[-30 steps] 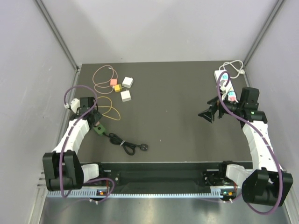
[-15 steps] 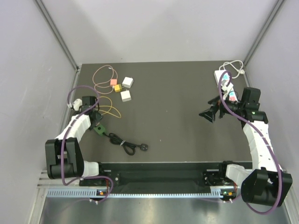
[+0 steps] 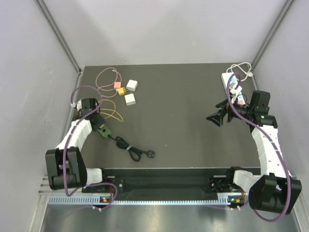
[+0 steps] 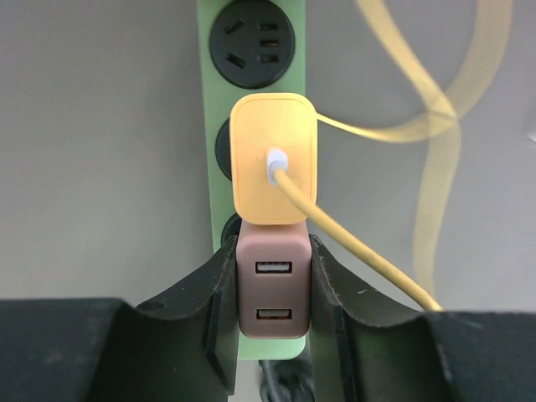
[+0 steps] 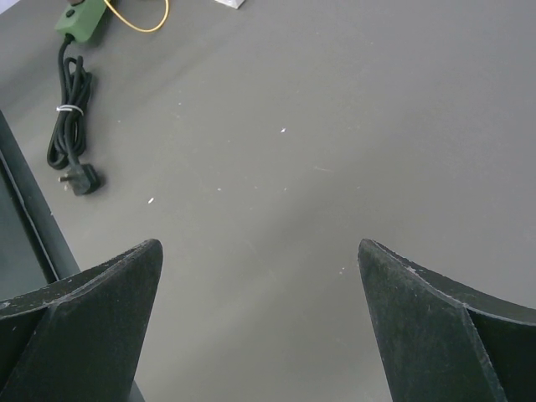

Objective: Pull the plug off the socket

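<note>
At the left of the table (image 3: 183, 106), our left gripper (image 4: 274, 280) pinches the brown plug (image 4: 272, 311) by its sides, sitting in the green power strip (image 4: 251, 92), ready, we judge, for a straight pull. Our right gripper (image 5: 260, 251) hangs spread and idle at the right.

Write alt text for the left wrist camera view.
The left gripper clamps both sides of a brown two-port USB plug on a green power strip. Directly above the plug sits a yellow charger with a yellow cable trailing to the right, and above that is an empty socket.
</note>
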Controlling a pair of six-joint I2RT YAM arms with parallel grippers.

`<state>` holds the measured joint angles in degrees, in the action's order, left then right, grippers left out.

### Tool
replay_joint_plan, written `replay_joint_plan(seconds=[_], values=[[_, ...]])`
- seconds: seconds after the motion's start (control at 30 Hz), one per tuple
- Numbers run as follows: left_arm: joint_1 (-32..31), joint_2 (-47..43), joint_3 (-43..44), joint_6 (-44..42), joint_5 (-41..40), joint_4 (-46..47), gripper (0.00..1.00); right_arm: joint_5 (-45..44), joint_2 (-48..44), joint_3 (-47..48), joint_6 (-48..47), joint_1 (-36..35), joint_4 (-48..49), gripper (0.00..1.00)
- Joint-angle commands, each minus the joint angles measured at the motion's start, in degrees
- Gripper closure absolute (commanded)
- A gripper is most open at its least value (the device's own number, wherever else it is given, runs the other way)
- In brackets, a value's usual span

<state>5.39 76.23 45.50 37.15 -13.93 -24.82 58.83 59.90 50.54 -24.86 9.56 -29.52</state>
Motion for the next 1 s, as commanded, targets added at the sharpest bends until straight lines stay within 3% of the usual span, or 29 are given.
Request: replay_joint_plan(seconds=[0.0, 0.17, 0.4, 0.63, 0.97], values=[[-0.3, -8.1, 0.7, -5.9, 16.5, 8.5, 1.00, 2.4, -0.3, 0.5, -0.4, 0.5, 0.6, 0.00], [-0.4, -12.7, -1.4, -4.4, 34.4, 14.2, 1.00, 4.3, 1.0, 0.2, 0.2, 0.5, 0.8, 0.00], [-2.2, -12.5, -5.9, 5.9, 50.3, 27.3, 1.00, 9.6, 5.2, -1.2, 4.5, -1.8, 3.8, 0.00], [-15.8, -11.7, -9.6, 10.9, 46.1, 40.0, 1.00, 13.8, 13.0, -2.6, 11.1, -11.5, 8.6, 0.00], [-30.9, 1.7, -8.6, 22.6, 37.1, 63.7, 1.00, 16.8, 21.1, -10.2, 40.0, -21.6, 38.9, 0.00]])
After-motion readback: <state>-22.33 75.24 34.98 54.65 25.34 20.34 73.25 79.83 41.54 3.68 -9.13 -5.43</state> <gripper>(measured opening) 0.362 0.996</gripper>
